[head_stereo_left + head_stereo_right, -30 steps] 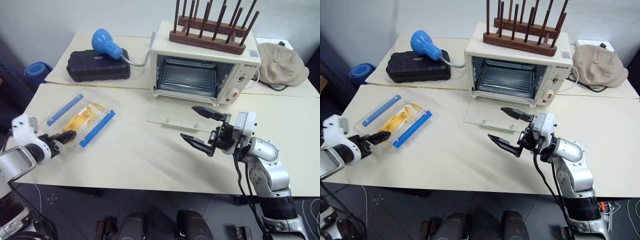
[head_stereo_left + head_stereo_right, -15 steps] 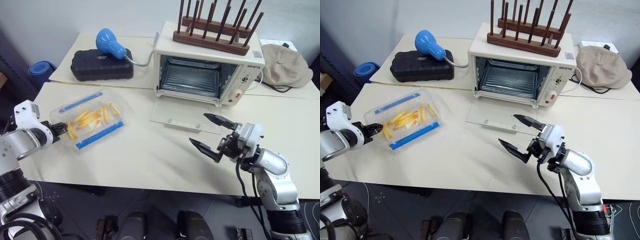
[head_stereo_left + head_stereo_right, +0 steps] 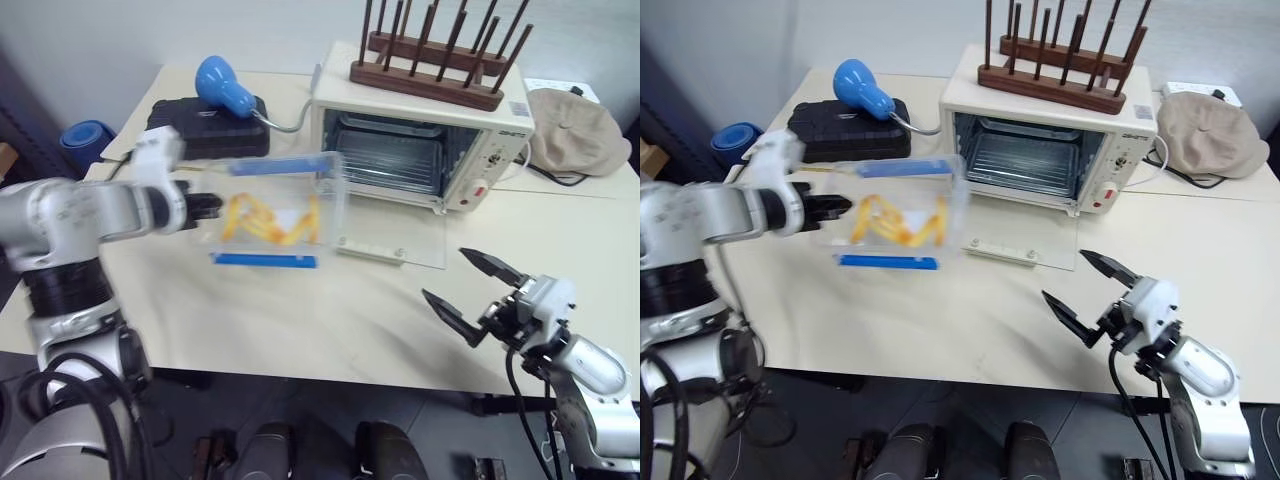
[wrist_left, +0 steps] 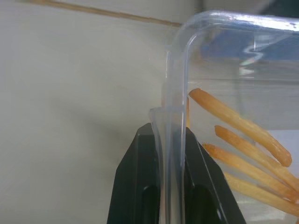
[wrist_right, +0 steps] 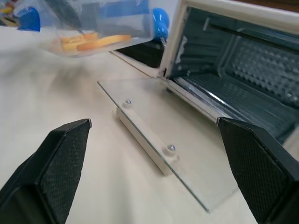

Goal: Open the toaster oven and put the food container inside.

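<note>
While the oven door lies flat, the scene reads:
Table: cream top bearing the oven and a black case at the back.
Oven: cream-white box at the back of the table, cavity open, glass door dropped flat on the tabletop in front; a wooden rack sits on its roof.
Left arm: stretched in from the left, forearm about level, wrist aimed toward the oven.
Right arm: low at the near right edge of the table, pointing toward the oven door, well apart from it.
Container: clear box with blue clips, off the table and roughly level, yellow sticks spread over its bottom; it hangs just left of the open door.
Left gripper: clamped on the container's rim, wall pinched between both fingers.
Right gripper: spread wide, holding nothing, touching nothing.
</note>
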`<state>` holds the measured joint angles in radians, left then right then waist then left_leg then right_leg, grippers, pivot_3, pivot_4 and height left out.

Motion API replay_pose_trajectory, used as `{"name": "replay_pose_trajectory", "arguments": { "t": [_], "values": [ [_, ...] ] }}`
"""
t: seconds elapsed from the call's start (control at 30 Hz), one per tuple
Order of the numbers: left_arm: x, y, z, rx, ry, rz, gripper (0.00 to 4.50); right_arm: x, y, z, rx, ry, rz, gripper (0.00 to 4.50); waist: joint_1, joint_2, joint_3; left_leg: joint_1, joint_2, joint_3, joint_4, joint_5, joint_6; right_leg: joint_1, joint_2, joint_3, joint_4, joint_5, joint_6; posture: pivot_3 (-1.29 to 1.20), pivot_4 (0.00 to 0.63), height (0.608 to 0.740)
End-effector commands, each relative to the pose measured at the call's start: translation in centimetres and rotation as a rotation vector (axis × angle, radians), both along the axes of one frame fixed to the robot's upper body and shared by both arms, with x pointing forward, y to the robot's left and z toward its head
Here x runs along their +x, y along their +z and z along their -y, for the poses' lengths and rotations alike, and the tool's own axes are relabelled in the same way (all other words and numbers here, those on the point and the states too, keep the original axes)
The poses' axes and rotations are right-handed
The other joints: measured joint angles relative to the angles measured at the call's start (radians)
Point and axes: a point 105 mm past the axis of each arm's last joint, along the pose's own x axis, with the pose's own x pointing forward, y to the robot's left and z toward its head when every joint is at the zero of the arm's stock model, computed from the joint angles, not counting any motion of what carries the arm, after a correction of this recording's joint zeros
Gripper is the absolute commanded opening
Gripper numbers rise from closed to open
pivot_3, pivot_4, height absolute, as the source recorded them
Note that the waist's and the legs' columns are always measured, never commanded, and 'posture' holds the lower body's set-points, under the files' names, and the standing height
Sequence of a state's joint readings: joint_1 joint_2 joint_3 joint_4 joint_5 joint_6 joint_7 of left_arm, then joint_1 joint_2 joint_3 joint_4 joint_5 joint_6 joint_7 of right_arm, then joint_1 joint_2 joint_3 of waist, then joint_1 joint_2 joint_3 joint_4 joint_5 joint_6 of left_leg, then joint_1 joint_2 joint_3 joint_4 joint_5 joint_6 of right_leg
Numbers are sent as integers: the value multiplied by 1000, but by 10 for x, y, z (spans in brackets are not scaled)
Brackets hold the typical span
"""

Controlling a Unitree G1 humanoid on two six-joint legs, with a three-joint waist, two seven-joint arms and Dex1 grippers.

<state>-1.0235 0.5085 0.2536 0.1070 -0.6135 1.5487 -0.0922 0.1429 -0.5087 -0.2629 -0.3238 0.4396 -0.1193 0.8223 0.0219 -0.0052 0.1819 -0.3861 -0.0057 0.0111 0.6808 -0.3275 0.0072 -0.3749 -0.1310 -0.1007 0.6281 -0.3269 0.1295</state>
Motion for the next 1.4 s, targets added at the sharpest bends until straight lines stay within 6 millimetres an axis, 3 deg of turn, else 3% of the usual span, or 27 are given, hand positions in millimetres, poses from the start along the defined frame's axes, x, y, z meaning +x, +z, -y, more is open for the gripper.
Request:
{"name": "replay_pose_trajectory", "arguments": {
  "t": [0.03, 0.2, 0.37, 0.53, 0.7, 0.8, 0.87, 0.97, 1.03, 1.13, 1.2, 1.23, 1.3, 1.4],
  "values": [
    [18, 14, 29, 3, -60, 71, 67, -10, 13, 1, -5, -33, 63, 4500, 1, 0, 0, 0, 0, 1, 0, 0, 0, 0, 0, 0, 0, 0, 0, 0, 150, 740],
    [38, 21, 81, -40, -146, 117, 67, -18, 12, -3, 14, -64, 62, 4500, -1, 0, 0, 0, -1, 3, 0, 0, 0, -1, 2, 1, 0, 0, 0, 0, 150, 740],
    [59, 21, 107, -31, -153, 178, 67, -23, 11, -9, 40, -93, 62, 4500, 2, 0, 0, 0, -2, 4, 0, 0, 0, -1, 2, 1, -1, 0, 0, 0, 150, 740],
    [65, 22, 121, -64, -171, 195, 1616, -23, 11, -12, 59, -109, 67, 4500, 1, 0, 0, 0, -2, 4, 0, 0, 0, -1, 2, 0, -1, 0, 0, 0, 150, 740],
    [63, 40, 118, -197, -207, 278, 3111, -21, 16, -7, 65, -129, 72, 4500, 2, 0, 0, 0, -1, 4, 0, 0, 0, -1, 2, 0, 0, 0, 0, 0, 150, 740],
    [56, 60, 108, -285, -264, 399, 3111, -24, 16, -9, 67, -104, 34, 4500, 0, 0, 0, 0, -1, 3, 0, 0, 0, -1, 1, 0, 0, 0, 0, 0, 150, 740],
    [41, 69, 78, -277, -369, 513, 3146, -25, 14, -16, 58, -61, -31, 4320, -6, 0, 0, 0, 0, 3, 0, 0, 0, -1, 2, 0, 0, 0, 0, 0, 150, 740],
    [19, 53, 41, -122, -537, 602, 2499, -24, 4, -26, 12, -1, -152, 3535, -30, 1, 0, 2, 1, 5, -2, 0, -1, -1, 3, 1, 0, 0, 0, 0, 150, 740],
    [0, 24, 26, 24, -696, 608, 1905, -21, -4, -33, -37, 44, -214, 2883, -30, 2, -1, 3, 2, 5, -3, 1, -2, -1, 5, 1, 0, 0, -1, 0, 150, 740],
    [-20, -20, 21, 162, -878, 557, 976, -12, -7, -35, -55, 48, -245, 1829, -12, 2, -1, 3, 2, 5, -1, 0, -1, 0, 4, 2, 0, 0, -1, 0, 150, 740],
    [-31, -48, 30, 151, -959, 518, 385, 2, -11, -37, -84, 51, -257, 1173, 5, 2, -1, 1, 2, 4, 2, 0, 0, 0, 2, 0, -1, 0, -1, 0, 150, 740],
    [-32, -54, 37, 124, -969, 518, 115, 8, -13, -37, -97, 51, -259, 862, 8, 2, -1, 0, 1, 4, 2, 0, 2, 0, 1, 0, -1, 0, 0, 0, 150, 740],
    [-29, -58, 53, 71, -957, 536, 0, 26, -17, -34, -120, 15, -253, 116, 20, 1, 0, -3, 0, 3, 4, 0, 4, 1, -1, -1, -1, 0, 1, 0, 150, 740],
    [-24, -61, 83, -66, -920, 509, 0, 54, -14, -32, -157, -23, -194, 14, 24, 0, 0, -4, -1, 3, 5, 0, 5, 0, -1, -2, -1, 1, 1, 0, 150, 740]
  ]
}}
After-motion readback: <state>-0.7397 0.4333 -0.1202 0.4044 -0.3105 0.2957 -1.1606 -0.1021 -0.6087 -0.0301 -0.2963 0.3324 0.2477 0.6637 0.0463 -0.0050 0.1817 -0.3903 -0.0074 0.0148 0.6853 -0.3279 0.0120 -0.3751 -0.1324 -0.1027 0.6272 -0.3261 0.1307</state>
